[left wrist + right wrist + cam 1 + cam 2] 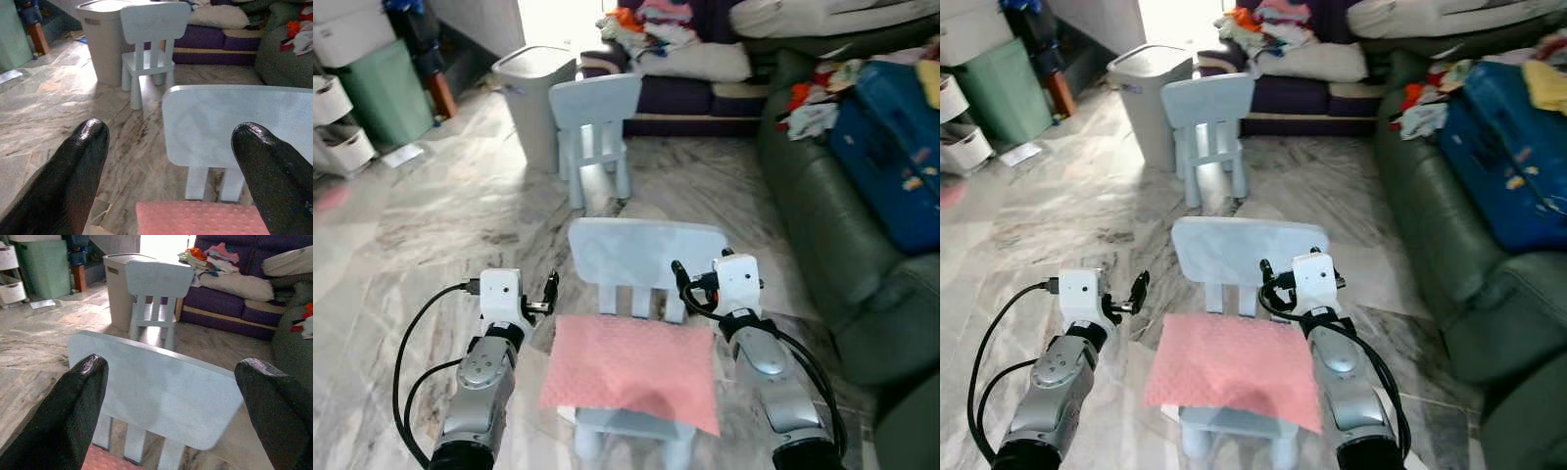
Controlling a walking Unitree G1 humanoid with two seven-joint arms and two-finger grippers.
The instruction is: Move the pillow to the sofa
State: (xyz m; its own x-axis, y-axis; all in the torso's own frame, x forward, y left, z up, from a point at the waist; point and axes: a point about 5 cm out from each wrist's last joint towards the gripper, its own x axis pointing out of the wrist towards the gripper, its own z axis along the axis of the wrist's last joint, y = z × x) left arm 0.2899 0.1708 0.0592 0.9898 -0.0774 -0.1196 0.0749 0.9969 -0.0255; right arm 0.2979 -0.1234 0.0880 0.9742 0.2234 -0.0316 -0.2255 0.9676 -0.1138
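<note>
Pillow (631, 370), pink and dimpled, lies flat on the seat of a small pale-blue chair (646, 257) directly ahead of the robot at 12 o'clock, its side edges overhanging the seat. Both arms are raised beside it. The left gripper (546, 294) sits just off the pillow's far left corner, at about 10 o'clock from the pillow's middle, apart from the fabric; its fingers (80, 161) are spread wide in the left wrist view. The right gripper (690, 286) hovers just beyond the pillow's far right corner, at about 2 o'clock, in front of the chair's backrest, its fingers (78, 401) likewise held wide apart and grasping nothing. A dark green sofa (832, 225) runs along the floor at 2 o'clock, with a blue suitcase (891, 157) on it. A second pale-blue chair (595, 122) and a grey bin (530, 98) stand farther off near 12 o'clock.
</note>
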